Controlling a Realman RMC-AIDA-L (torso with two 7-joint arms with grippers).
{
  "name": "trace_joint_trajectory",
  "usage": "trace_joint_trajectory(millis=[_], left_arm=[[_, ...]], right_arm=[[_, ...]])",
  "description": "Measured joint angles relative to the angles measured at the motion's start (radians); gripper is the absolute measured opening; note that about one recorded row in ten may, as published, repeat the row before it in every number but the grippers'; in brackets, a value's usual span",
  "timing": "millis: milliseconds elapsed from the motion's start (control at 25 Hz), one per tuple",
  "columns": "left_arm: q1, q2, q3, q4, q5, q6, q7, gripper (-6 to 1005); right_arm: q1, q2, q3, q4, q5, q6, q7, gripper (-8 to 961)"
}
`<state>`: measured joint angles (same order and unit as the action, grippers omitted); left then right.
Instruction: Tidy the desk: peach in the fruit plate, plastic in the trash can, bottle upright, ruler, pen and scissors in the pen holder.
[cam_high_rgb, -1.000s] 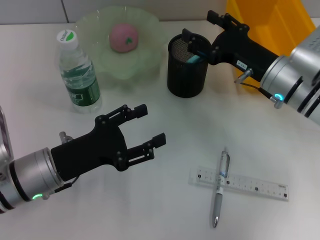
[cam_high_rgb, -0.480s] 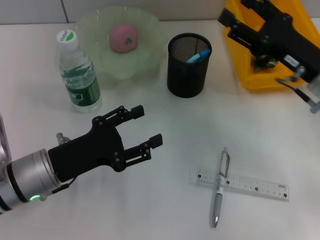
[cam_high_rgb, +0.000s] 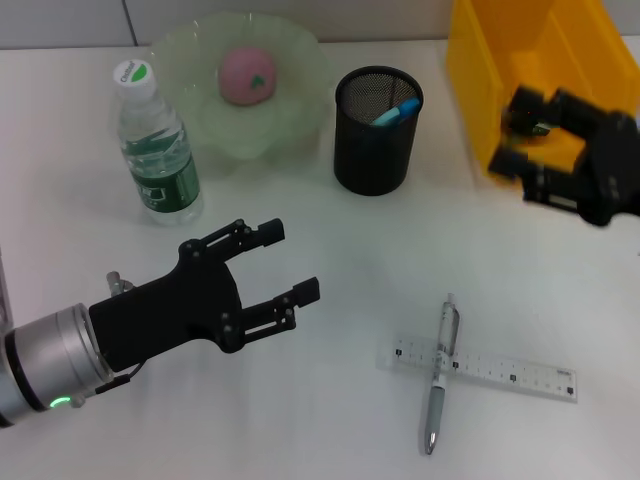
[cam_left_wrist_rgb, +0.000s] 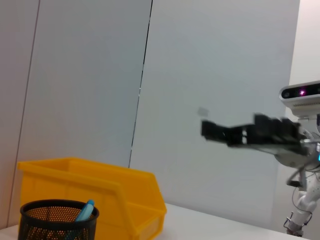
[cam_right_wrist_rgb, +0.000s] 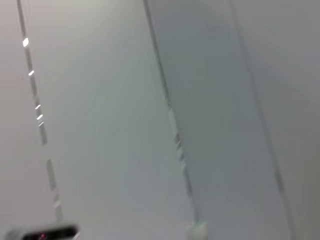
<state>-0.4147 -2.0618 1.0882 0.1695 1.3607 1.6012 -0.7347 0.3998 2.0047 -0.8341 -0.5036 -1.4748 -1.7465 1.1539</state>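
Left gripper (cam_high_rgb: 285, 262) hangs over the desk (cam_high_rgb: 330, 420) with its fingers spread wide, holding nothing, pointing to the right. Right gripper (cam_high_rgb: 515, 140) is up by the yellow trash can (cam_high_rgb: 480, 90), blurred but open. Pen (cam_high_rgb: 440, 372) lies across the ruler (cam_high_rgb: 520, 373). Peach (cam_high_rgb: 247, 75) sits in the fruit plate (cam_high_rgb: 300, 110); bottle (cam_high_rgb: 155, 145) stands upright.

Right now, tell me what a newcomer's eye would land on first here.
The big black left end effector dominates the near left of the desk, fingers spread open over bare tabletop. Next comes the bright yellow bin at the far right, with the right end effector hanging empty and open beside it. Near the front right, a pen lies crossed over a clear ruler.
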Motion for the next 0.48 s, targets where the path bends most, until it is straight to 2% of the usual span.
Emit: trace_joint_trajectory(millis=[40, 120, 480], left_arm=[[0.003, 0.001, 0.001, 0.003, 0.001, 0.004, 0.0, 784], [0.016, 0.003, 0.004, 0.028, 0.012, 0.022, -0.012, 784], [0.013, 0.005, 0.039, 0.057, 0.043, 0.036, -0.057, 784]], right_arm=[[0.0, -0.007, 0.002, -0.006, -0.028, -0.011, 0.018, 812], [0.006, -0.025, 0.035, -0.03, -0.186, -0.047, 0.067, 813], [0.003, -0.025, 0.067, -0.035, -0.332, -0.044, 0.022, 813]])
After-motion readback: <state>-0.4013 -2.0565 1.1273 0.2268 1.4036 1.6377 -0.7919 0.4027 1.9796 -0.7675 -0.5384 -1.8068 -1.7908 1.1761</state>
